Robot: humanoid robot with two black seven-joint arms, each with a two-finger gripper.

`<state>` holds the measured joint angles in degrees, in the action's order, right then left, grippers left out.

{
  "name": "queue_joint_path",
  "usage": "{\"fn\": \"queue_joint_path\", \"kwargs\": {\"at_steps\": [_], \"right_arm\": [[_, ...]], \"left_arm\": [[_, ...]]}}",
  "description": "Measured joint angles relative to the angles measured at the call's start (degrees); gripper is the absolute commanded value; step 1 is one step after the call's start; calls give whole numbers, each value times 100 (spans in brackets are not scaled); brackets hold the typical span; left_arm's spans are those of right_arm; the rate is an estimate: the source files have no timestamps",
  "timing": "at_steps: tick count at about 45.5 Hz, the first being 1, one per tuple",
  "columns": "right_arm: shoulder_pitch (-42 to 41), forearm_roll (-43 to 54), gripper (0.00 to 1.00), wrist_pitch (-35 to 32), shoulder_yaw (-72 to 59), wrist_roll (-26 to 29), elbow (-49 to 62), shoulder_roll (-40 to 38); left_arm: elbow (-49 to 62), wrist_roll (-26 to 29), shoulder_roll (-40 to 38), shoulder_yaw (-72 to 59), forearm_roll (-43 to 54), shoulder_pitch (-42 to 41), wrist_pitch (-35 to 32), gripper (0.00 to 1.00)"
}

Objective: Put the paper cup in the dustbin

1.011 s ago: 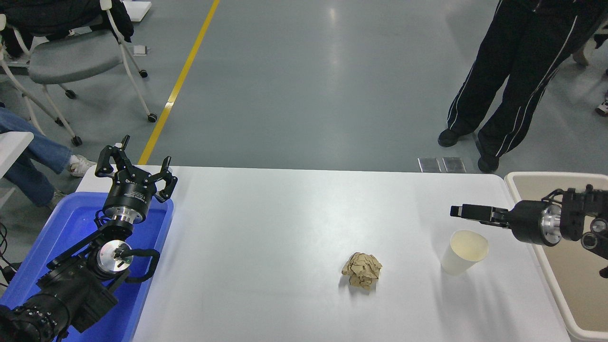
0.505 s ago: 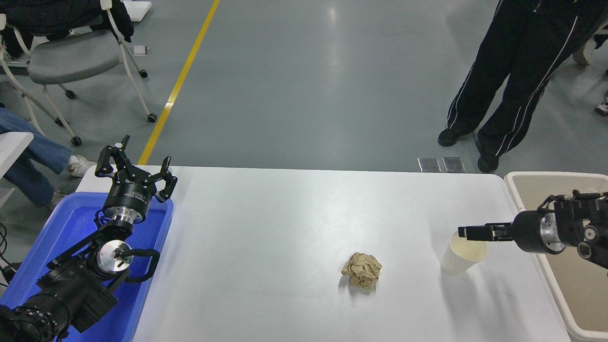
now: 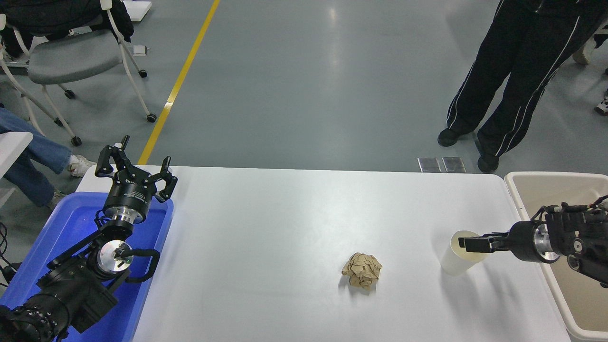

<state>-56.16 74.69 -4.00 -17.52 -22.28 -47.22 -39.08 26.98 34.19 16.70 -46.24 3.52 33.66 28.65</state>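
The paper cup (image 3: 452, 262) stands upright on the white table (image 3: 285, 228) near its right edge. My right gripper (image 3: 468, 243) comes in from the right, points left and lies across the cup's open mouth at rim height. It shows edge-on, so its state is hidden. The beige dustbin (image 3: 522, 179) stands off the table's right end, under my right arm. My left gripper (image 3: 137, 164) is parked open and empty at the lower left, above the blue tub.
A crumpled brown paper ball (image 3: 362, 270) lies left of the cup. A blue plastic tub (image 3: 61, 228) sits at the table's left end. A person in black trousers (image 3: 503, 85) stands beyond the far right corner. Chairs and a seated person's legs are at the far left.
My right gripper has come down and a little to the right, from above and behind the cup to the cup's rim. The cup, the paper ball and the left arm have not moved.
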Motion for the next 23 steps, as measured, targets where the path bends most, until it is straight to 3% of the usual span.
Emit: {"fn": "queue_joint_path", "kwargs": {"at_steps": [7, 14, 18, 23], "right_arm": [[32, 1, 81, 22, -15, -28, 63, 46], [47, 1, 26, 26, -59, -38, 95, 79], [45, 1, 3, 27, -114, -42, 105, 91], [23, 0, 0, 28, -164, -44, 114, 99]], "left_arm": [[0, 0, 0, 0, 0, 0, 0, 100], [0, 0, 0, 0, 0, 0, 0, 100], [0, 0, 0, 0, 0, 0, 0, 100], [0, 0, 0, 0, 0, 0, 0, 100]]}}
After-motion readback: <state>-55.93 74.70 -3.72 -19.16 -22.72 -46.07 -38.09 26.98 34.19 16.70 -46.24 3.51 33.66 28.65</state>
